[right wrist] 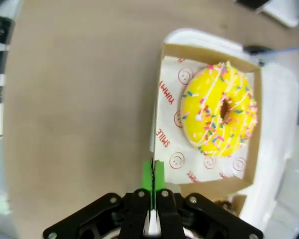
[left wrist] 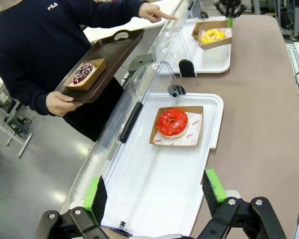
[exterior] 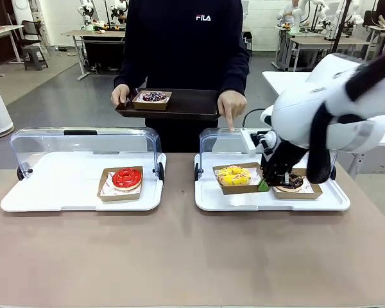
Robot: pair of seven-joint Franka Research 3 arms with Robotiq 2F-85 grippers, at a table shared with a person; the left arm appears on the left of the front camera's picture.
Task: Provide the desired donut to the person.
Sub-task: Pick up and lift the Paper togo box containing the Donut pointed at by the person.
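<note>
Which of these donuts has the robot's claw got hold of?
The yellow sprinkled donut: the right gripper pinches the edge of its cardboard tray. The red donut, chocolate donut and dark-iced donut sit ungripped.

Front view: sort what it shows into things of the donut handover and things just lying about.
In the job: the person's pointing hand; yellow donut; its box, with the right pincer shut on the edge; brown tray.
Lying about: red donut; chocolate donut; sprinkled donut already on the brown tray.

We read "FILA" on the black sweatshirt (exterior: 179, 51), "SMILE" and "YUMMY" (red print) on the paper liner (right wrist: 170, 130) under the yellow donut (right wrist: 204, 114).
</note>
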